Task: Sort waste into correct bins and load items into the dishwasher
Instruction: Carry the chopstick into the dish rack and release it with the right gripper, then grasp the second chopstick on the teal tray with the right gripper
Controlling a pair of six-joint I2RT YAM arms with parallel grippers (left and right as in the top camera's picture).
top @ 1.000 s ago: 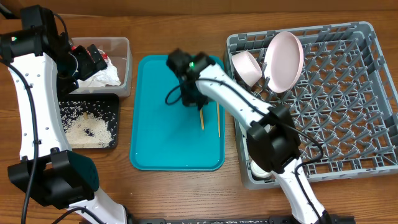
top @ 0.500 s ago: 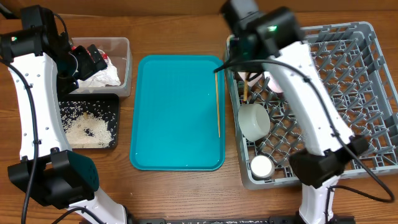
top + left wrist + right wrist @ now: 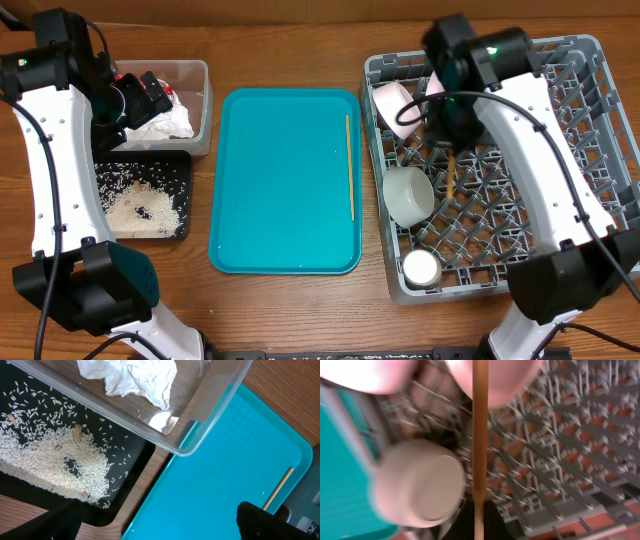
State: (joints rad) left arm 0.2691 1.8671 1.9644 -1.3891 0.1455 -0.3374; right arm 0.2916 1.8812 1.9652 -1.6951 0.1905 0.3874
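My right gripper (image 3: 452, 140) is shut on a wooden chopstick (image 3: 451, 178) and holds it above the grey dish rack (image 3: 560, 210). In the right wrist view the chopstick (image 3: 480, 435) runs straight up from the shut jaws (image 3: 480, 521). The other chopstick (image 3: 349, 165) lies on the teal tray (image 3: 280, 180). My left gripper (image 3: 135, 100) hangs open and empty over the clear tub (image 3: 200, 110), which holds the crumpled napkin (image 3: 165, 122). The black tray (image 3: 180, 165) holds rice scraps (image 3: 135, 210). I cannot make out the wrapper.
The rack holds a pink bowl (image 3: 395, 108), a white bowl (image 3: 409, 195), a small cup (image 3: 420, 268) and a plate mostly hidden behind my right arm. In the left wrist view the napkin (image 3: 135, 377), rice (image 3: 50, 455) and teal tray (image 3: 230, 475) show.
My right gripper has carried one chopstick from the teal tray across to above the rack. The left arm has not moved.
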